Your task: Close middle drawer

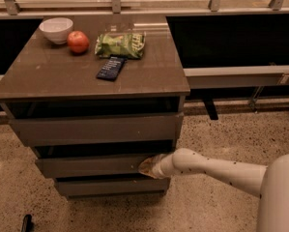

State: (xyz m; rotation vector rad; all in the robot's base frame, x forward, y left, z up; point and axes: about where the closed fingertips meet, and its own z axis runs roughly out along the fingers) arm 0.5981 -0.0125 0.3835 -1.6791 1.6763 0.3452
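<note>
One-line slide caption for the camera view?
Gripper at the right end of the middle drawer front, arm extended from the right.

The robot's white, dark-speckled arm (216,168) enters from the lower right of the frame, where a broad rounded segment (281,192) fills the corner. From there a slimmer, tube-like forearm reaches leftward and slightly upward, nearly level, toward the lower centre of the frame. It swells into a rounded wrist joint (180,160) and ends in the gripper (149,166). The gripper is brownish, points left, and sits well below the middle of the picture.
</note>
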